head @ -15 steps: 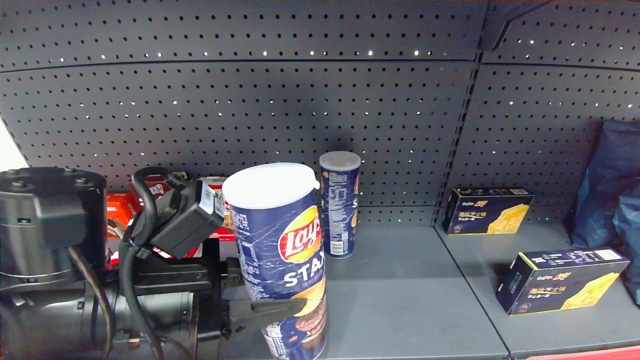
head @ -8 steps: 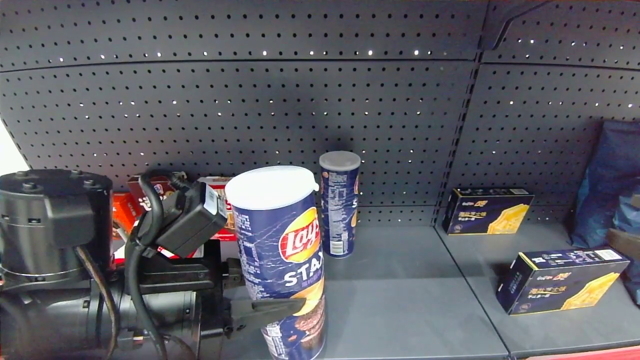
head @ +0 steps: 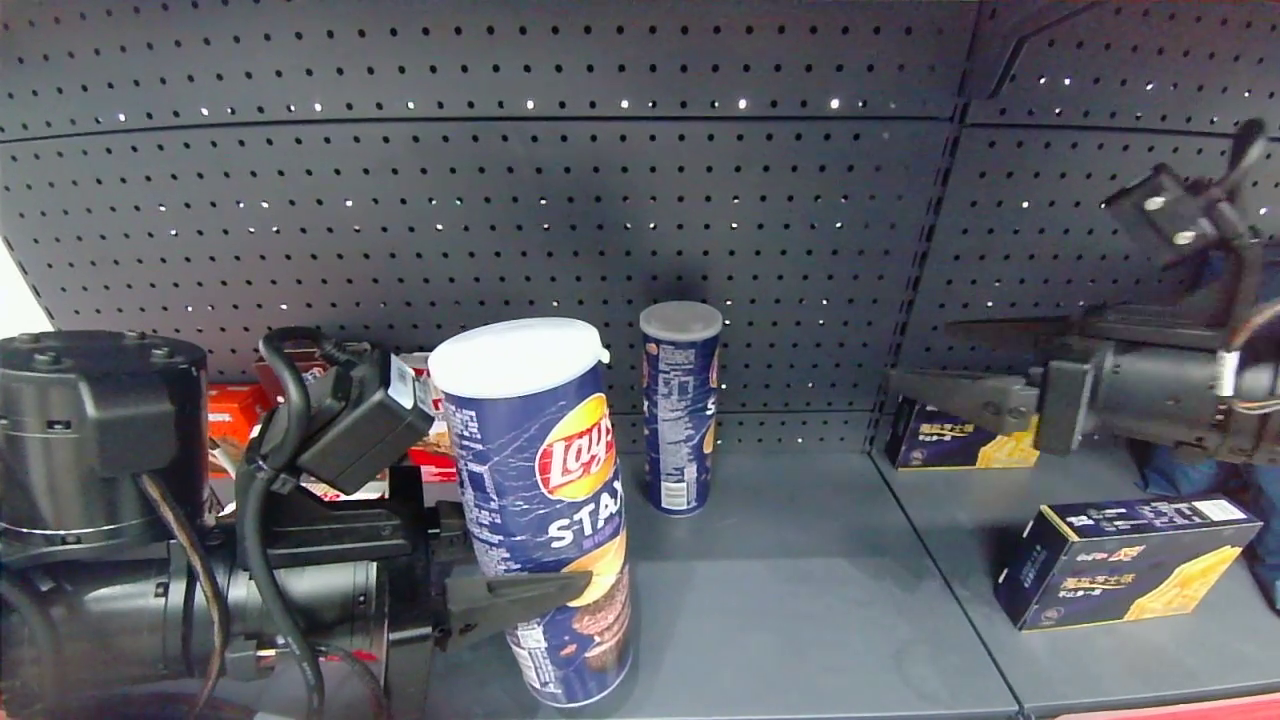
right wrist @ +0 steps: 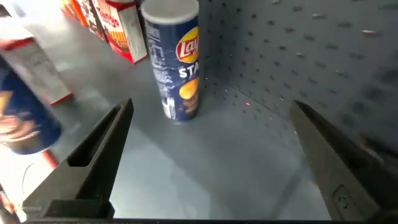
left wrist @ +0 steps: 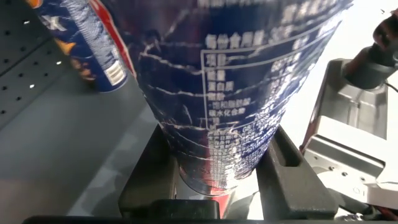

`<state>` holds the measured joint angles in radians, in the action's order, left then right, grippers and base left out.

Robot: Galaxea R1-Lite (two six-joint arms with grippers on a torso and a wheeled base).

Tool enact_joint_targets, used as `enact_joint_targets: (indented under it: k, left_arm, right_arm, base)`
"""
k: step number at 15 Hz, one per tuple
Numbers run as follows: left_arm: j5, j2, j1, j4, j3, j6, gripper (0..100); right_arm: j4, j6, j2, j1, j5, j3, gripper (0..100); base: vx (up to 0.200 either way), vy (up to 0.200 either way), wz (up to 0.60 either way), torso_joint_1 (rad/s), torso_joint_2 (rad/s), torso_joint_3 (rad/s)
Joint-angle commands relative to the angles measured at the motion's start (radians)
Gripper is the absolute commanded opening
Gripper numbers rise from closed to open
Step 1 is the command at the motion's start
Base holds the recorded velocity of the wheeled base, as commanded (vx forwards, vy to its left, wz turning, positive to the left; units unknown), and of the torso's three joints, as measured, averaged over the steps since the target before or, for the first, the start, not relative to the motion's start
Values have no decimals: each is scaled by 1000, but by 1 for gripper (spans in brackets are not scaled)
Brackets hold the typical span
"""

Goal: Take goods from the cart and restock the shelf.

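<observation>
Left fingers [head: 520, 602] clamp chip can [head: 530, 440], seemingly near shelf [head: 800, 600] edge.

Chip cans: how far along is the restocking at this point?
Done: one chip can stands at the back of the shelf. In hand: the left gripper grips a second can near the shelf front, not yet released. The right gripper is open, empty. Left: release it.

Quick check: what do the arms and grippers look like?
Left arm and right arm: matte black. The left has a round bolted housing, a looping black cable and a boxy camera with a white label. Left gripper and right gripper: tapered black fingers.
</observation>
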<state>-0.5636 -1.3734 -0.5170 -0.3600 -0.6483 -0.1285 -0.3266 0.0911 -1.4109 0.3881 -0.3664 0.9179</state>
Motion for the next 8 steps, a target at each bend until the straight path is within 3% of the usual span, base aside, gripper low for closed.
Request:
enact_joint_targets:
  k: [1,8]
  left_arm:
    - [1,-1,0,0,2,0,0]
    - [2,-16,3,0,-2,0,0]
  right_arm:
    - [-42,4,-177,17,-16,38,100]
    - [-112,7,-341,60,-101,134,100]
  base:
    - [0,0,0,0,0,0]
    - [0,0,0,0,0,0]
